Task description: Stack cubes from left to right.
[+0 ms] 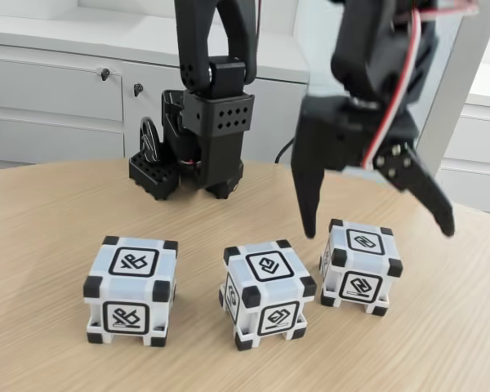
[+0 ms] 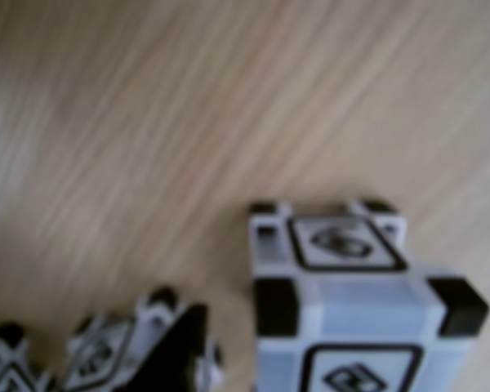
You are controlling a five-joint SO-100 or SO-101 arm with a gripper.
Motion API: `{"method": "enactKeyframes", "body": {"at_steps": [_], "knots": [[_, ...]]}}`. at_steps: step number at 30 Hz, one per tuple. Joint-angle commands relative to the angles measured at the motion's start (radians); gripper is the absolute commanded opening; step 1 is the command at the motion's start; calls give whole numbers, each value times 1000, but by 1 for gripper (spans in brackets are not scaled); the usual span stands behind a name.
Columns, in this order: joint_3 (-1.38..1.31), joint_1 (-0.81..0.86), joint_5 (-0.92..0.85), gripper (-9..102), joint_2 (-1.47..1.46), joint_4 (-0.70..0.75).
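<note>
Three cubes (image 1: 131,290) (image 1: 268,292) (image 1: 361,265) sit apart in a row on the table (image 1: 41,229); my gripper (image 1: 380,227) hangs over the rightmost, jaws wide, empty, wrist view blurry, probably that cube (image 2: 351,302).

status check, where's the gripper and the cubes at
Black gripper open, hovering over right white plastic cube with black corners, not touching. Middle cube and left cube apart on wooden table, none stacked. Nothing in the way.
</note>
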Motion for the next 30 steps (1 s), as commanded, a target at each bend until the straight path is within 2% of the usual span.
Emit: {"method": "enactKeyframes", "body": {"at_steps": [1,9,13,17,24,30], "knots": [[-3,9,-5,46,-31,-26],[-5,9,15,36,-115,-80],[-11,11,44,17,-115,-80],[-6,11,61,2,-101,-80],[-17,14,112,0,-77,-61],[-18,95,120,0,170,-61]]}}
